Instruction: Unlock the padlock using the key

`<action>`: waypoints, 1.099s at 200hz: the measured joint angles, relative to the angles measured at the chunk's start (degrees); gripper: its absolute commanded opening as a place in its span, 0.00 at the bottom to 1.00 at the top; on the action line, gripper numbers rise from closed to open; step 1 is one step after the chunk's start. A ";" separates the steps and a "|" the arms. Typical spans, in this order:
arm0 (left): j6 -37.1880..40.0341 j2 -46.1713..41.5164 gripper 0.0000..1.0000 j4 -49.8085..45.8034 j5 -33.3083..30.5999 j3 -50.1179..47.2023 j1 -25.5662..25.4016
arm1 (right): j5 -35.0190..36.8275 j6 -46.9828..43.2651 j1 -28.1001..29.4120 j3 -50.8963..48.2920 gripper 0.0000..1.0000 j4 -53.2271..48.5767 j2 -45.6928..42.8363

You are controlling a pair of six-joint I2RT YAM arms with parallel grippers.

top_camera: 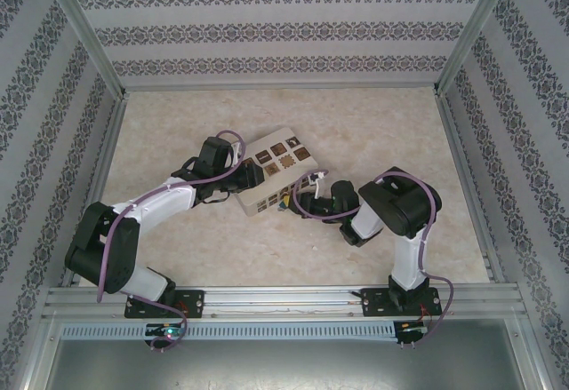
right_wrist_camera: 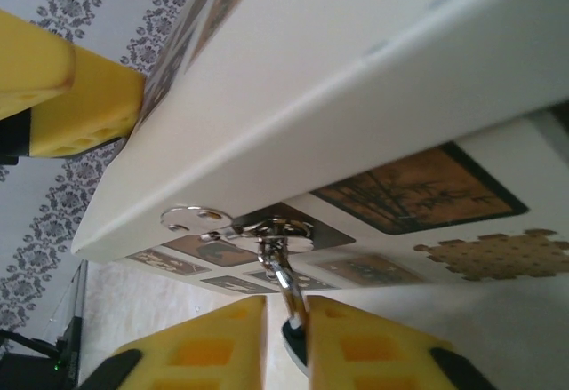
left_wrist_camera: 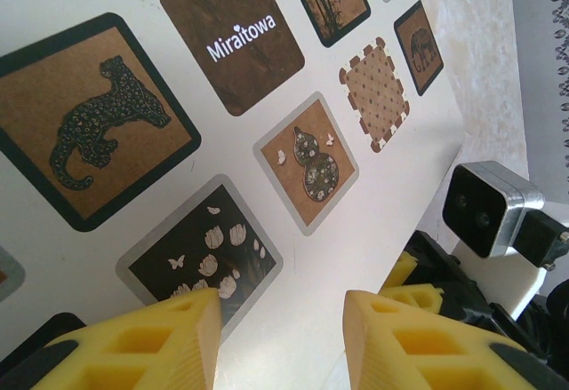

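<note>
Left pincer (left_wrist_camera: 283,306) apart over cream box (left_wrist_camera: 400,221); right pincer (right_wrist_camera: 286,312) clamped on padlock (right_wrist_camera: 284,278) at box's front edge.

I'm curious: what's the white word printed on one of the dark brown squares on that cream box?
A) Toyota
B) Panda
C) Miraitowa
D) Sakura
C: the left wrist view shows white letters spelling Miraitowa on a dark brown square of the cream box.
</note>
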 measured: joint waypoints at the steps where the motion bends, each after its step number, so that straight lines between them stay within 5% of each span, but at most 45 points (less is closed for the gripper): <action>1: 0.00 0.00 0.41 -0.02 0.00 0.00 0.00 | 0.00 0.02 -0.02 -0.02 0.12 0.00 0.00; 45: 0.00 -0.46 0.41 1.29 0.00 -0.98 0.00 | 0.00 0.28 -0.48 -0.50 0.00 -0.22 -0.74; 220: -0.90 -2.10 0.41 7.30 -0.26 -4.87 0.00 | 6.34 8.20 -0.44 -1.44 0.00 -1.90 -4.79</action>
